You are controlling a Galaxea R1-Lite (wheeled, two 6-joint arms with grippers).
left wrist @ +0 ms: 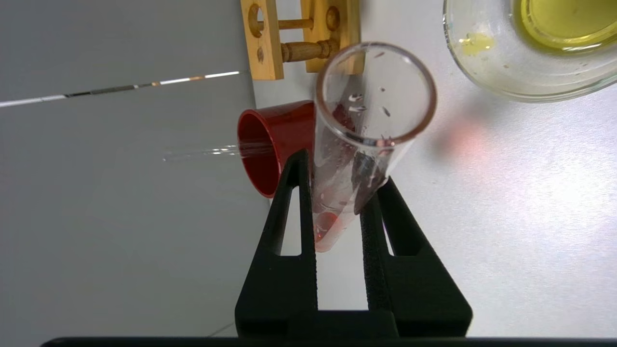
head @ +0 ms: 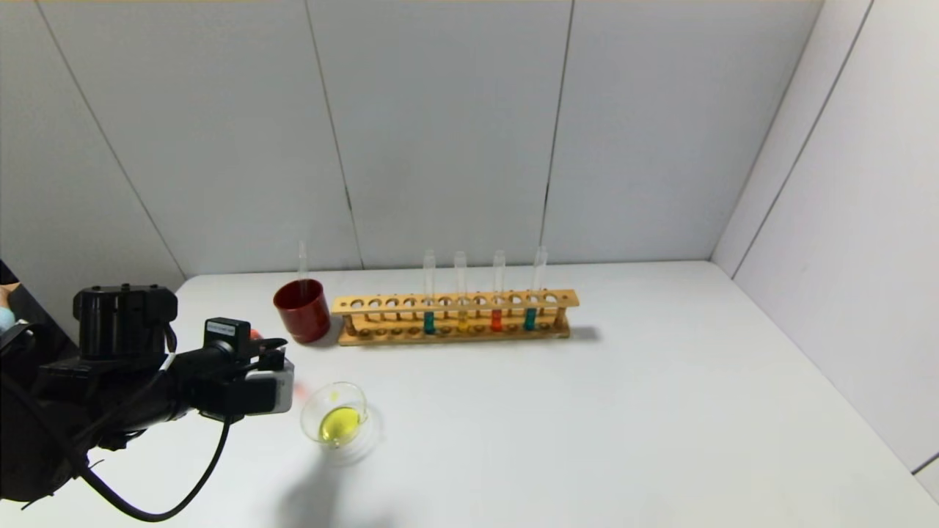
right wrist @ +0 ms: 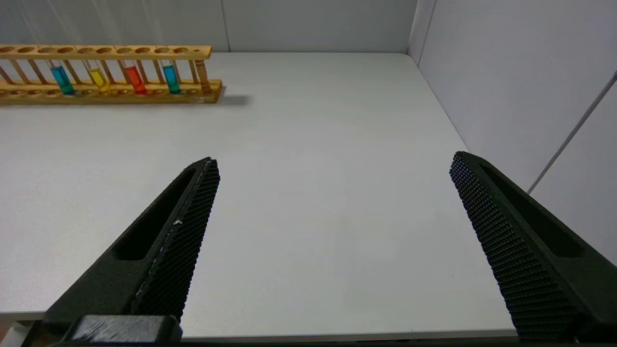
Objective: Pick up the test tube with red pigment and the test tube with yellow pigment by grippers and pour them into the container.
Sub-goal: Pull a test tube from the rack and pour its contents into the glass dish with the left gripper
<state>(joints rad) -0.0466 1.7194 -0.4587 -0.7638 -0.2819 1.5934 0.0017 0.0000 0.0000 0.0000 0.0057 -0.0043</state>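
Observation:
My left gripper [head: 279,363] [left wrist: 343,166] is shut on the test tube with red pigment [left wrist: 337,193]. The tube lies tilted, a little orange-red liquid at its round bottom between the fingers. Its open mouth points toward the container [head: 315,411] [left wrist: 482,62], a clear glass dish holding yellow liquid just right of the gripper. The tube mouth is short of the dish rim. A test tube with yellow pigment [head: 462,317] [right wrist: 98,77] stands in the wooden rack [head: 455,302]. My right gripper [right wrist: 332,161] is open and empty over the table's near right, out of the head view.
The rack also holds a second red-liquid tube [head: 497,319] and two teal-liquid tubes [head: 429,321]. A dark red cup [head: 302,309] with an empty glass tube in it stands left of the rack. Grey walls close the back and the right.

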